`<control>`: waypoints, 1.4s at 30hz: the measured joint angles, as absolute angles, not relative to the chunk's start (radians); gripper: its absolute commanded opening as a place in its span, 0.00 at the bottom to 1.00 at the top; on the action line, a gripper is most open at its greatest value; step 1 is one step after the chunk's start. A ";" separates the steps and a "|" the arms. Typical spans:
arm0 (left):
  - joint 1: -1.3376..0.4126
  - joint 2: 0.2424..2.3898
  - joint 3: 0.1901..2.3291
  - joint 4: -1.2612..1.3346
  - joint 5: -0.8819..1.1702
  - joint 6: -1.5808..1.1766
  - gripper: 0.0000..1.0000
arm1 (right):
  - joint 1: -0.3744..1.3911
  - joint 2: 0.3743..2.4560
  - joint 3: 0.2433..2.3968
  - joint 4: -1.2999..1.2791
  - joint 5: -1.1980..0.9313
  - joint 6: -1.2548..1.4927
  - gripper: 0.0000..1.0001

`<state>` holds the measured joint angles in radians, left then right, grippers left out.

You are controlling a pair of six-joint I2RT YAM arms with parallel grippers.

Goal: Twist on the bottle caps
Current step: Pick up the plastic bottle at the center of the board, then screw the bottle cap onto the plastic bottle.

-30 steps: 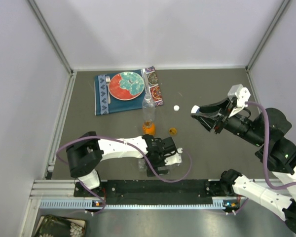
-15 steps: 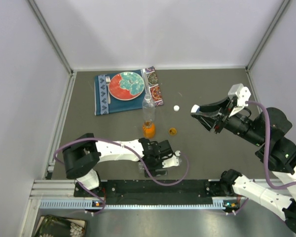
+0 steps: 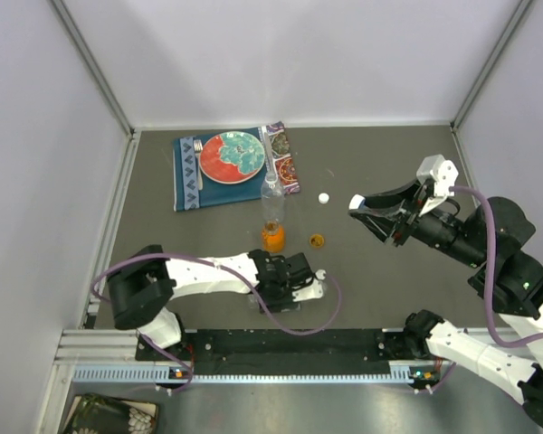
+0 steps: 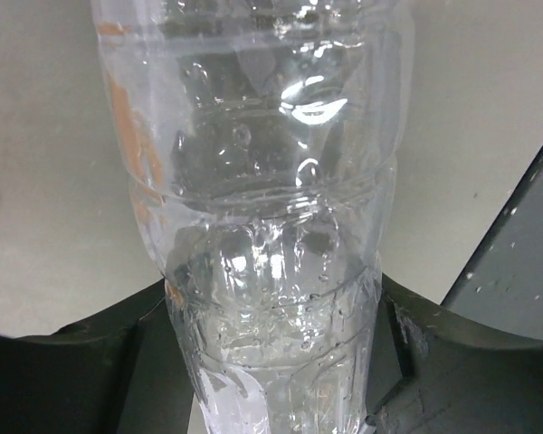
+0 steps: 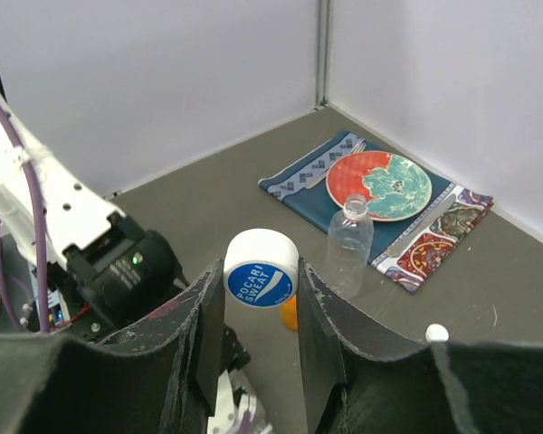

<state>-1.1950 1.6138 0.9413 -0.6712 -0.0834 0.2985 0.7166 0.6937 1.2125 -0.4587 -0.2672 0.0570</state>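
Note:
My left gripper point(image 4: 271, 362) is shut on a clear plastic bottle point(image 4: 271, 208), which fills the left wrist view between the two black jaws. In the top view this gripper point(image 3: 287, 280) is low near the table's front edge and mostly hides the bottle. My right gripper point(image 5: 258, 307) is shut on a white cap point(image 5: 261, 268) with a blue label and holds it in the air at the right point(image 3: 356, 204). A second clear bottle point(image 3: 271, 204) stands open, with the squat orange bottle point(image 3: 272, 237) just in front. An orange cap point(image 3: 317, 240) and a white cap point(image 3: 324, 197) lie on the table.
A red-and-teal plate point(image 3: 232, 155) with a fork and knife sits on a patterned cloth point(image 3: 188, 185) at the back left. Grey walls close in the table on three sides. A metal rail point(image 3: 253, 348) runs along the near edge.
My left gripper has moved a little left and back from the front edge with the clear bottle in it. The right gripper has stayed almost still with the cap.

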 measured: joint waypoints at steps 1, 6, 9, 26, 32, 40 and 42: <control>-1.188 1.600 0.942 -0.686 -0.089 0.298 0.59 | 0.717 0.694 1.213 -0.462 -0.274 0.057 0.26; -1.132 1.473 1.031 -0.834 -0.098 0.304 0.50 | 0.717 0.696 1.213 -0.496 -0.321 0.056 0.26; -1.071 1.386 1.195 -0.956 -0.093 0.318 0.52 | 0.717 0.705 1.213 -0.524 -0.355 0.056 0.26; -1.017 1.189 1.524 -1.245 -0.066 0.466 0.54 | 0.718 0.934 1.476 -0.780 -0.627 -0.065 0.29; -1.024 1.162 1.547 -1.278 -0.011 0.493 0.54 | 0.718 1.000 1.514 -0.854 -0.729 -0.125 0.29; -1.024 1.134 1.594 -1.310 0.049 0.553 0.52 | 0.718 1.079 1.540 -0.907 -0.797 -0.165 0.29; -1.024 1.134 1.601 -1.310 0.056 0.554 0.52 | 0.717 1.081 1.541 -0.907 -0.812 -0.166 0.29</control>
<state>-1.0237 1.1343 1.6012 -1.3102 0.0563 0.5537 0.7174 1.0805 1.5406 -0.9066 -0.8120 -0.1658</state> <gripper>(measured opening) 0.626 0.337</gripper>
